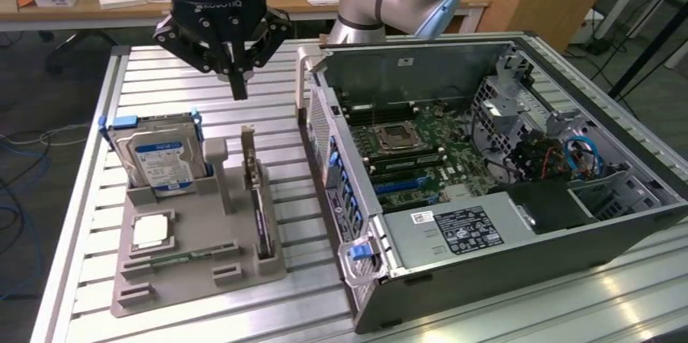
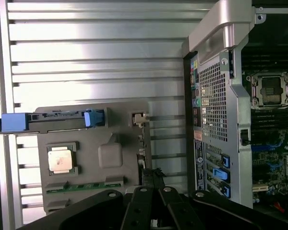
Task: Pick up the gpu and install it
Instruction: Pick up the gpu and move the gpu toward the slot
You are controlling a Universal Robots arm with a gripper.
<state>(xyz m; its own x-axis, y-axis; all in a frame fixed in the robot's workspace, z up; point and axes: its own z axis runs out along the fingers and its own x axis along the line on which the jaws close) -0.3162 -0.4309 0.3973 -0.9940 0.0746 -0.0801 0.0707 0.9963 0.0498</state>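
Gpu (image 1: 254,190): thin flat card standing on its long edge in a slot of the grey moulded holder (image 1: 193,283). We note a dark face and a brownish board side. Its long axis runs far to near in the exterior view, crossing the slats of the desk (image 1: 86,198) and roughly parallel to the nearest wall of the computer case (image 1: 484,174). A pale grey end piece sits at the card's far end. In the wrist view we see the card edge-on, as a narrow dark line.

End effector (image 1: 238,89): black, with its fingers pressed together to a point and gripping nothing. It hangs above the far end of the card, clear of it.

Also in the holder, toward the exterior view's left:
- hard drive (image 1: 161,158), silver with a blue label, upright in blue rails
- square processor chip (image 1: 151,232) with a metallic lid, lying flat
- narrow green memory stick (image 1: 177,260), standing on its long edge just nearer than the chip

The desk is ribbed aluminium, matte and bright. The case lies open on its side just beside the holder, showing us a green motherboard, an empty socket and perforated metal walls
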